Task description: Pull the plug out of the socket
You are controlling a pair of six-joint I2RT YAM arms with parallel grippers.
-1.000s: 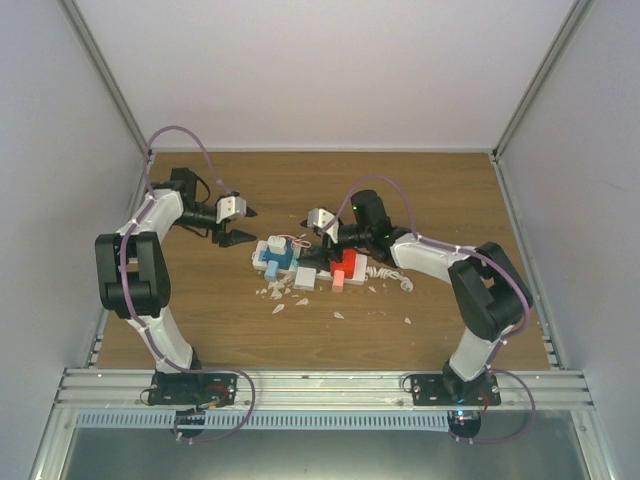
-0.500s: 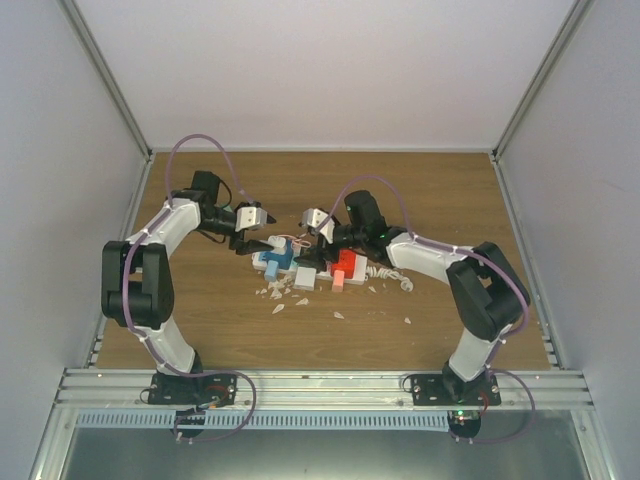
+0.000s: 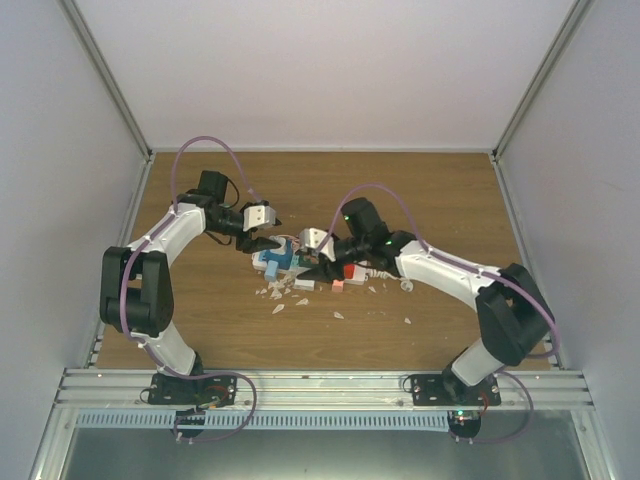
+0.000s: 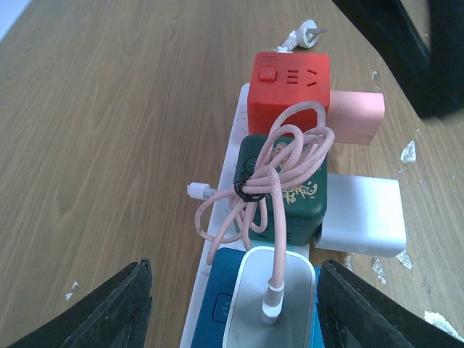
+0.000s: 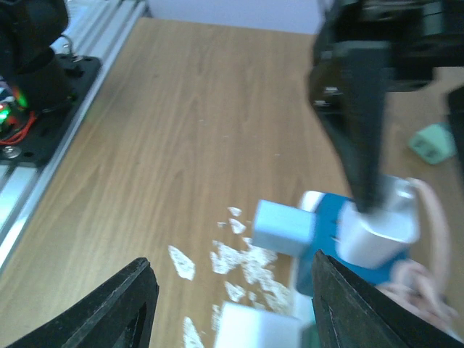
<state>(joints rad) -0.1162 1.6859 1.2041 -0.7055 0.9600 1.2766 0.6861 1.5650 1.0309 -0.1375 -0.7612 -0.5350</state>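
The socket is a long white strip lying on the wooden table, also seen from above. Red, dark green and blue cubes sit on it. The plug is a white charger on the blue cube, with a bundled pink cable rising from it. My left gripper is open, one finger on each side of the plug with a gap on both sides. My right gripper is open and hangs low over the strip's near side, with nothing between its fingers.
Pink, white and light blue blocks jut from the strip's side. White flakes litter the wood in front. The strip's coiled cord ends in a white plug at the far end. Metal rail at the near edge.
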